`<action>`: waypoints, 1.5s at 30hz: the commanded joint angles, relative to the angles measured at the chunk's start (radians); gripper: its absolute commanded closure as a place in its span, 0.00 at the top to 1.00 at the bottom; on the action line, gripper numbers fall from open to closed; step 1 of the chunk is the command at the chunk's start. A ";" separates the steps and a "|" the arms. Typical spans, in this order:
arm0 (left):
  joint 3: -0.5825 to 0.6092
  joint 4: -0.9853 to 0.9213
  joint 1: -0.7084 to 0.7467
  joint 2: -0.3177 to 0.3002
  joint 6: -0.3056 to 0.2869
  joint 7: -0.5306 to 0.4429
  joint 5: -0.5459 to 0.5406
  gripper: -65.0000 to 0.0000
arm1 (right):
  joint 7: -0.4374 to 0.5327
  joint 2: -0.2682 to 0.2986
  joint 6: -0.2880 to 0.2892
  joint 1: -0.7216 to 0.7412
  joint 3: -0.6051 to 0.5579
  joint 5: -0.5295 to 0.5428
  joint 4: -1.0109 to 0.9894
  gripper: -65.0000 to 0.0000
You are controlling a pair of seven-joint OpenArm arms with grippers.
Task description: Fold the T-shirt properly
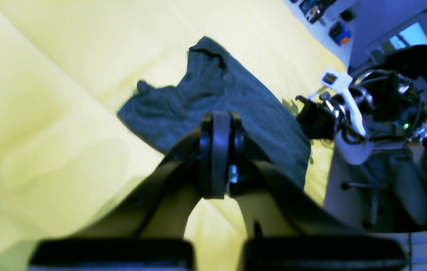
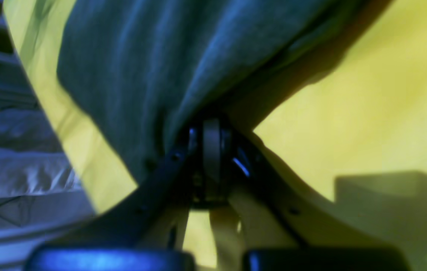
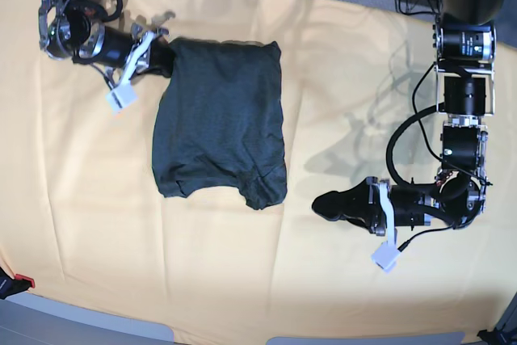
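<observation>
On the yellow cloth [image 3: 339,70]: T-shirt [image 3: 222,119] lies folded, upper-left of centre | right gripper [image 3: 166,58]: clamped on T-shirt's top-left corner | left gripper [image 3: 323,204]: jaws closed, empty, apart from shirt

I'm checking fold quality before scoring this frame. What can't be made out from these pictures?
- Sleeves and collar of the T-shirt: tucked under its own folded layers in every view.
- Grip of the right gripper: right wrist view is blurred; base view shows only the gripper at the shirt's corner.
- Items beyond the yellow cloth: left wrist view, blurred, cut off by the edge.
</observation>
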 commanded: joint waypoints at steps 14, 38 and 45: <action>-0.007 0.016 -0.032 -0.008 -0.006 -0.015 -0.041 0.00 | 0.113 0.011 0.002 -0.080 0.140 -0.008 0.109 0.00; -0.007 0.156 0.064 -0.130 0.017 -0.015 -0.041 0.00 | -0.069 0.011 0.002 -0.204 0.928 0.389 0.215 0.00; -0.014 0.476 0.232 -0.266 0.016 -0.015 -0.041 0.00 | -0.133 0.006 0.002 -0.309 1.021 0.425 0.215 0.00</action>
